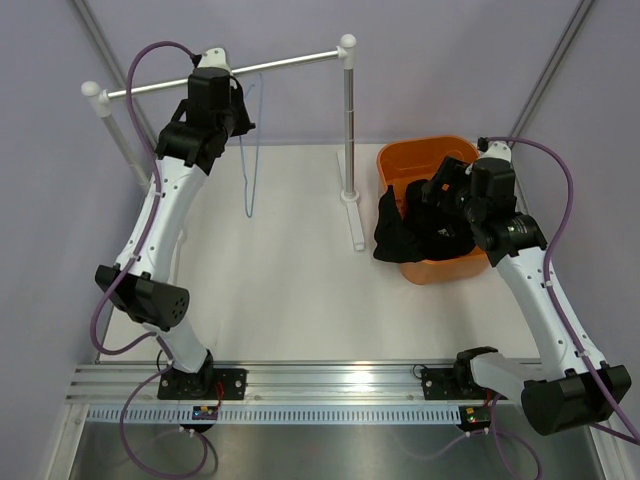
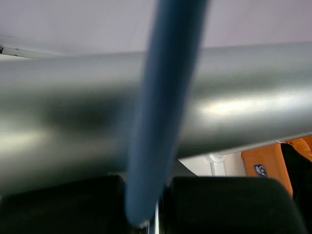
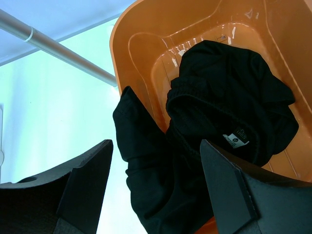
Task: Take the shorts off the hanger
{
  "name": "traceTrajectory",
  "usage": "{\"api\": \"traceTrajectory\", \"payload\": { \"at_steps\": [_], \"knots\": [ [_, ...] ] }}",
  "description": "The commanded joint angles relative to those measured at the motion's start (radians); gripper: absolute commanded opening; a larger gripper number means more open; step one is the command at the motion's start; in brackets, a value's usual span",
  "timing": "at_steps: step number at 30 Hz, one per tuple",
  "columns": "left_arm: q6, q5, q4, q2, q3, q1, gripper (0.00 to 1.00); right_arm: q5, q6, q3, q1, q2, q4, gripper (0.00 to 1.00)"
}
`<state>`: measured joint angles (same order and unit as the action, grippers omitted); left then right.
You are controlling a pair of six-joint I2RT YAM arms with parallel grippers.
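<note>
The light-blue wire hanger [image 1: 248,185] hangs bare from the silver rail [image 1: 290,62] at the back left. My left gripper [image 1: 243,106] is up at the rail, at the hanger's top. In the left wrist view the blue wire [image 2: 165,97] runs down between my two black fingers [image 2: 234,204], which sit close against it. The black shorts [image 1: 400,235] lie in the orange tub [image 1: 425,152] and droop over its left rim; they also show in the right wrist view [image 3: 219,107]. My right gripper [image 3: 156,161] is open and empty just above them.
The rack's upright post [image 1: 347,120] and its foot [image 1: 357,225] stand just left of the tub. The post also shows in the right wrist view [image 3: 58,48]. The tub's orange wall [image 3: 141,58] lies under my right fingers. The rack's left post [image 1: 115,140] is beside my left arm.
</note>
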<state>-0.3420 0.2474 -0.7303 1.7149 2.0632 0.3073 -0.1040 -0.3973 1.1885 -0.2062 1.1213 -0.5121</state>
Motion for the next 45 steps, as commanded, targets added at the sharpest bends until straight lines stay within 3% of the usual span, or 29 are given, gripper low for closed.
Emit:
{"api": "traceTrajectory", "payload": {
  "at_steps": [1,18,24,25,30,42,44,45],
  "knots": [
    [-0.012,-0.007,0.051,0.009,0.029,-0.013,0.0,0.03,0.012,-0.006,0.004,-0.008,0.037,0.81],
    [-0.009,-0.011,0.086,-0.081,-0.14,-0.016,0.1,0.033,0.009,-0.035,0.002,-0.028,0.03,0.81],
    [0.008,-0.014,0.103,-0.124,-0.161,-0.016,0.25,0.035,0.012,-0.04,0.004,-0.04,0.027,0.82],
    [0.012,-0.016,0.104,-0.13,-0.167,-0.016,0.33,0.033,0.012,-0.04,0.004,-0.041,0.024,0.81],
    [0.031,-0.019,0.112,-0.167,-0.17,-0.016,0.53,0.033,0.014,-0.04,0.004,-0.052,0.024,0.82],
    [0.028,-0.036,0.111,-0.331,-0.265,-0.013,0.7,0.046,0.018,-0.056,0.004,-0.104,0.024,0.86],
    [0.024,-0.025,0.111,-0.392,-0.299,-0.01,0.72,0.056,0.015,-0.061,0.004,-0.118,0.02,0.98],
    [0.026,-0.023,0.109,-0.412,-0.317,-0.005,0.73,0.059,0.014,-0.066,0.004,-0.141,0.015,0.99]
  ]
}}
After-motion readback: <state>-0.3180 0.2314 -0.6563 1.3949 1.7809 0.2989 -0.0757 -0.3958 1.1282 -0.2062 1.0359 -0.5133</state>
